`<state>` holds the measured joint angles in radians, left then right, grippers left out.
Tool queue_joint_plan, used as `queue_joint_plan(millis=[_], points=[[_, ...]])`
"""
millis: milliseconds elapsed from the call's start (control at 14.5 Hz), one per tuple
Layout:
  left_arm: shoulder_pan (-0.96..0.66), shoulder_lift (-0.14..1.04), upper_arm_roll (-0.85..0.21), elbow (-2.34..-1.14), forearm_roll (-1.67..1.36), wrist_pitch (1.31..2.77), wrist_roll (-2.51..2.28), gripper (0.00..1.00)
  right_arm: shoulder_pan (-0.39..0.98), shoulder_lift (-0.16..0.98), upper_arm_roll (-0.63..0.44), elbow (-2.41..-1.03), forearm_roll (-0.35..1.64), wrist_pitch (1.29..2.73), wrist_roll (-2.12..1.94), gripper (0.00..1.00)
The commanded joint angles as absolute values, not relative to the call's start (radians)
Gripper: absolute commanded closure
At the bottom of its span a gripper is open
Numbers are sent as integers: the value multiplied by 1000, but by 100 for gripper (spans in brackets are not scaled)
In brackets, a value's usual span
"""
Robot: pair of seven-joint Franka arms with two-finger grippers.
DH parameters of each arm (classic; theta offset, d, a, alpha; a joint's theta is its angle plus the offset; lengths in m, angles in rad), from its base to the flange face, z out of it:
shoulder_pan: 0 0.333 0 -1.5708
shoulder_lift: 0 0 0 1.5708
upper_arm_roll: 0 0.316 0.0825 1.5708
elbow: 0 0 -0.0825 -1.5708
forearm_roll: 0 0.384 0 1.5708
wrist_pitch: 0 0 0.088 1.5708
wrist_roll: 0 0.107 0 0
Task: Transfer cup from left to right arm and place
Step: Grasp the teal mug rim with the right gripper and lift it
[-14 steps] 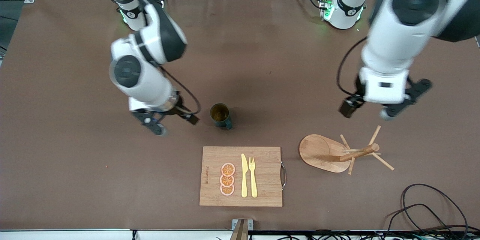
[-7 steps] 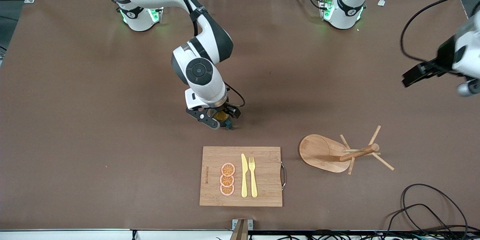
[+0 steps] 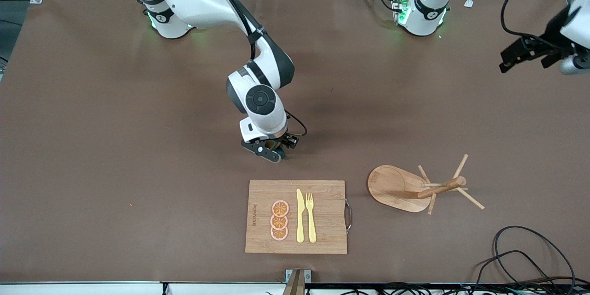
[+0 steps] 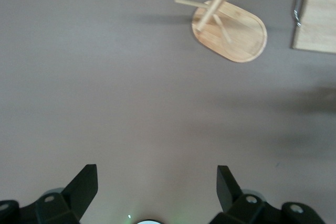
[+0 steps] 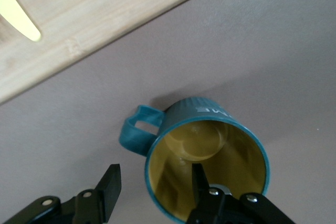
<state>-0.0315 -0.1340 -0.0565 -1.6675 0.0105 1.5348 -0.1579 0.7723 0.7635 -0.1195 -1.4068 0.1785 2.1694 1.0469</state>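
Your right claw [image 5: 152, 190] is down at the cup [image 5: 207, 156], which stands upright on the worktop [image 3: 92, 147] just farther from the front camera than the cutting board [image 3: 296, 216]; one finger [image 5: 202, 184] sits inside the cup and the other outside its wall on the handle side, with a gap showing between them, so the wall is straddled but not yet pinched; I judge the grasp to be in hand, not finished. Your left claw [image 4: 157, 195] hangs wide and empty over bare worktop at the left arm's end, waiting; its wrist view shows the mug tree [image 4: 231, 22] and nothing between the fingers. Next, you would bring the right fingers together on the rim wall and check that it holds before lifting; keep the lift straight, since a one-wall pinch may let the cup swing. Where it should be placed I cannot tell.
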Motion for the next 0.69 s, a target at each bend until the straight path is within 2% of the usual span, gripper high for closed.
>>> queue_joint_plan(millis=[0, 69, 138, 346, 622], points=[[-66, -137, -20, -1649, 18, 1525, -85, 0, 773, 755, -130, -1414, 172, 2164, 997, 77], [-67, -123, -18, -1637, 18, 1522, -43, 0, 769, 752, -130, -1413, 173, 2164, 974, 89], [-67, -121, -20, -1635, 18, 1523, -32, 0, 767, 750, -130, -1413, 172, 2164, 951, 96], [-60, -115, -20, -1632, 17, 1523, -23, 0, 740, 733, -135, -1413, 172, 2149, 847, 99], [-58, -103, -20, -1615, 20, 1522, -26, 0, 625, 640, -137, -1410, 172, 1968, 576, 99]])
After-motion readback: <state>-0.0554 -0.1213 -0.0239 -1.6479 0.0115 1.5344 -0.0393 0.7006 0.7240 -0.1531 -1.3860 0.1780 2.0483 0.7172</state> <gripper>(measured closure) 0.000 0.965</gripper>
